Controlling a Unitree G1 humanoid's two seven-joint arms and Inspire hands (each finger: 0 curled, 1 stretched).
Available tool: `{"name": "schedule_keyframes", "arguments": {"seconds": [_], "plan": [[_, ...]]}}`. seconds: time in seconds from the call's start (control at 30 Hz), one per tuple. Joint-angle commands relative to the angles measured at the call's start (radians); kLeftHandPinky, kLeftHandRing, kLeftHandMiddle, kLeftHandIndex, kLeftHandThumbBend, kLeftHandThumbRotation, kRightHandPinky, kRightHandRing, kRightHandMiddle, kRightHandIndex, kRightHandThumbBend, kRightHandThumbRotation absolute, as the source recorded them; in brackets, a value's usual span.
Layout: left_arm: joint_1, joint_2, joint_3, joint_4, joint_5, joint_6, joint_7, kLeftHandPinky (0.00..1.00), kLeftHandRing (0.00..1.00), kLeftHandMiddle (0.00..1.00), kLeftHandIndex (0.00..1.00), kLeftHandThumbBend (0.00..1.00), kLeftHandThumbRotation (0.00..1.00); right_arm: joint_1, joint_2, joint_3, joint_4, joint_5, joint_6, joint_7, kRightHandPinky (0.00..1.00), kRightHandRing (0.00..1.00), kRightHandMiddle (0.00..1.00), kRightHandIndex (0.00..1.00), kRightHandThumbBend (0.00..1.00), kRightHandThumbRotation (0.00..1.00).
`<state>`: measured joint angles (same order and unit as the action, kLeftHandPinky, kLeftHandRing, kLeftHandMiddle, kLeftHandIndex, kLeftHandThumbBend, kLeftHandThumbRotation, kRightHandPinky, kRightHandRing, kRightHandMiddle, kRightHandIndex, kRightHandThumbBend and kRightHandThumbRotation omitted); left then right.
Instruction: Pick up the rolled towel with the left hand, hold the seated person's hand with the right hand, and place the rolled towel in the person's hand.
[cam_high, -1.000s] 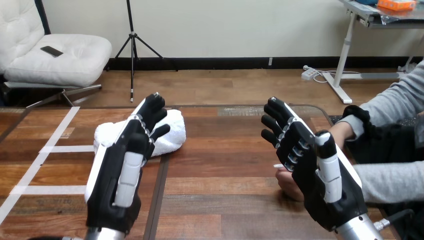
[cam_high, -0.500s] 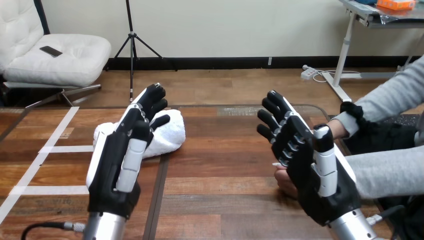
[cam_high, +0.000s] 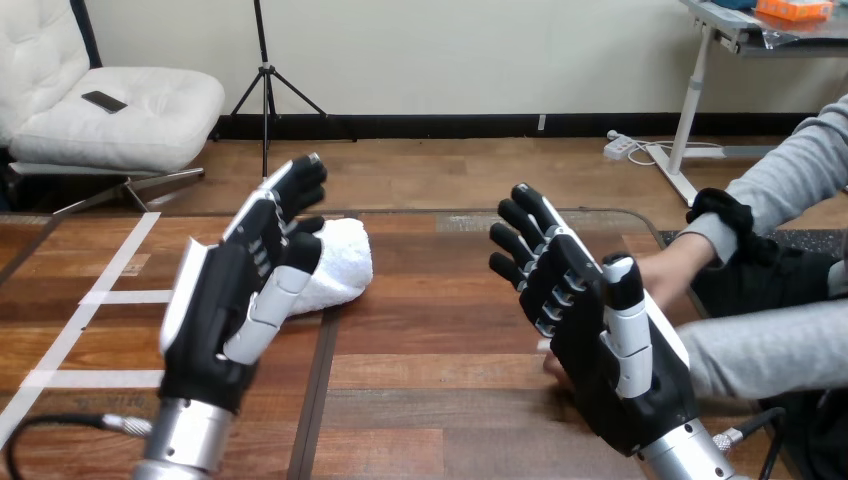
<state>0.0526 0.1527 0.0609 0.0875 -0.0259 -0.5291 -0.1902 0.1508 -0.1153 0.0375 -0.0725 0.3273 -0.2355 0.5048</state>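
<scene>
**Rolled towel ungrasped behind left hand**

It lies on the tabletop, partly hidden by that hand, whose fingers are released. Probably light, soft and squashy: wrap it round the middle. The right hand, fingers spread, grips nothing; the person's hand is just behind, contact unclear

White rolled terry towel: much of it hidden behind black-and-white left hand. Person's farther hand: fingers hidden behind right hand; contact cannot be told. Person's nearer hand: mere sliver shows. Person's forearms run off right edge.
</scene>
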Motion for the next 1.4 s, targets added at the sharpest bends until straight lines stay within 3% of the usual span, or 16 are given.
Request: {"name": "schedule_keyframes", "arguments": {"seconds": [0.0, 0.33, 0.6, 0.8, 1.0, 1.37], "plan": [[-0.092, 0.044, 0.021, -0.017, 0.039, 0.008, 0.015, 0.83, 0.91, 0.90, 0.88, 0.96, 0.78, -0.039, -0.004, -0.004, -0.038, 0.001, -0.011, 0.001, 1.00, 1.00, 1.00, 0.99, 0.85, 1.00], [-0.138, 0.105, 0.036, -0.019, 0.115, 0.054, 0.036, 0.86, 0.93, 0.94, 0.91, 1.00, 0.76, -0.026, -0.013, -0.004, -0.064, 0.004, 0.005, -0.001, 1.00, 1.00, 1.00, 0.98, 0.88, 1.00], [-0.195, 0.142, 0.049, -0.008, 0.129, 0.118, 0.031, 0.96, 0.98, 0.97, 0.94, 1.00, 0.71, -0.021, -0.023, -0.008, -0.071, 0.009, 0.008, 0.007, 1.00, 1.00, 1.00, 0.98, 0.88, 1.00], [-0.248, 0.171, 0.053, 0.031, 0.156, 0.133, 0.049, 0.99, 0.99, 0.99, 0.95, 1.00, 0.67, -0.017, -0.027, -0.011, -0.073, 0.011, 0.017, 0.009, 1.00, 1.00, 1.00, 0.98, 0.88, 1.00], [-0.308, 0.211, 0.047, 0.089, 0.208, 0.133, 0.069, 0.91, 0.96, 0.97, 0.96, 1.00, 0.65, -0.017, -0.029, -0.014, -0.066, 0.022, 0.018, 0.024, 1.00, 1.00, 1.00, 0.98, 0.89, 1.00], [-0.409, 0.274, 0.017, 0.192, 0.321, 0.148, 0.102, 0.88, 0.96, 0.97, 0.96, 0.97, 0.66, -0.017, -0.019, -0.009, -0.061, 0.012, 0.010, 0.019, 1.00, 1.00, 1.00, 0.98, 0.89, 1.00]]}}
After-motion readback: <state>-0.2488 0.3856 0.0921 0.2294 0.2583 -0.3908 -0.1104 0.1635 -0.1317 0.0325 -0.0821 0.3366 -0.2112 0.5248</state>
